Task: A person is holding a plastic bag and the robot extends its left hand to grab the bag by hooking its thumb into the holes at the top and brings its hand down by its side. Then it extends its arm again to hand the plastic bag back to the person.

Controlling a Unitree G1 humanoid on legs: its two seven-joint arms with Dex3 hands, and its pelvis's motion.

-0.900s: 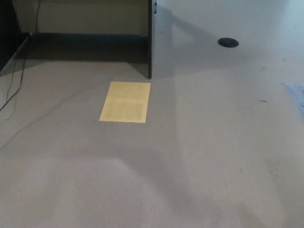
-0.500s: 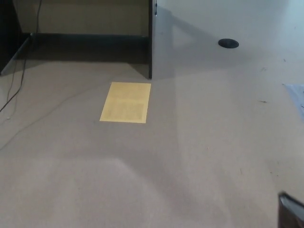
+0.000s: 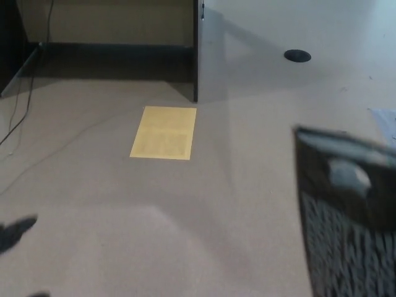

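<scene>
- The floor [image 3: 185, 235] filled most of the head view, plain and greyish.
- A dark plastic bag [image 3: 346, 223], blurred, stood at the right edge of the picture with pale lettering on its side and a light hole near its top; what held it could not be seen.
- A yellow sheet [image 3: 163, 132] lay flat on the floor, just below a dark partition edge [image 3: 195, 49].
- The left robot hand [image 3: 15, 232] showed only as two dark blurred fingertips, one at the left edge and one at the bottom edge near the left corner, well apart from the bag; its fingers were apart.
- A small black round disc [image 3: 297, 55] lay far back.
</scene>
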